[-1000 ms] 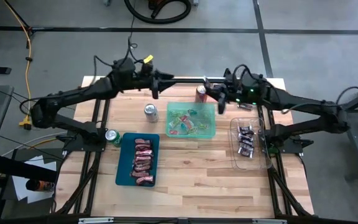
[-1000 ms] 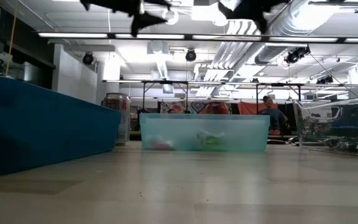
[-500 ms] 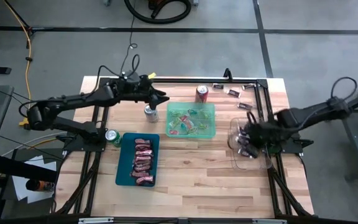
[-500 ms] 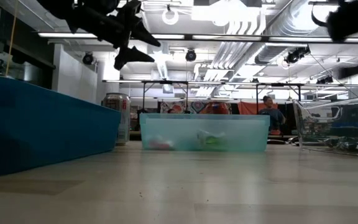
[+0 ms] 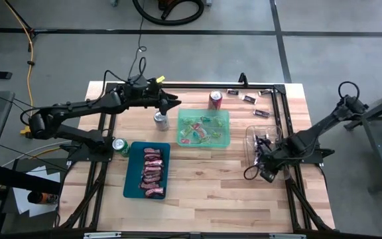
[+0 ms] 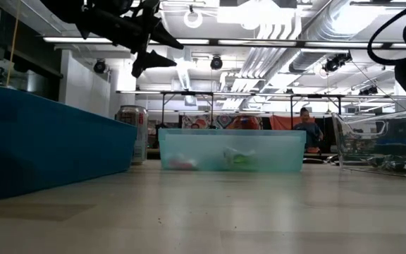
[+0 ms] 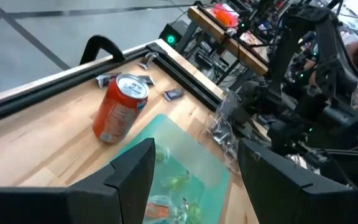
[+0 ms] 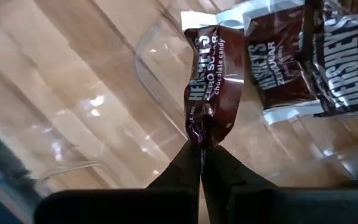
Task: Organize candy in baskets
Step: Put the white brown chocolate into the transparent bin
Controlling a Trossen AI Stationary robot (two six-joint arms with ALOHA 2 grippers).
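Over the near left corner of the clear basket, my right gripper is shut on a dark mini bar. More dark bars lie inside that basket. The dark teal basket holds red candies, and the light green basket holds mixed bright ones. My left gripper hangs open in the air, left of the green basket and above a silver can. It touches nothing. My right gripper pinches the dark mini bar by the crimped end of its wrapper, between the tips of its two shut fingers. The fingers come from above, pointing down. The bar reaches away from them over the clear basket's corner. I cannot tell if its far end touches anything.
A red can stands behind the green basket, and a green can beside the teal one. Loose dark candies lie along the far right edge by the black frame rail. Bare wood spreads near the front.
My right gripper has swung from the far edge beside the red can to the clear basket, coming down and toward the near edge. My left gripper drew back a little from the far edge toward the silver can, then stayed still.
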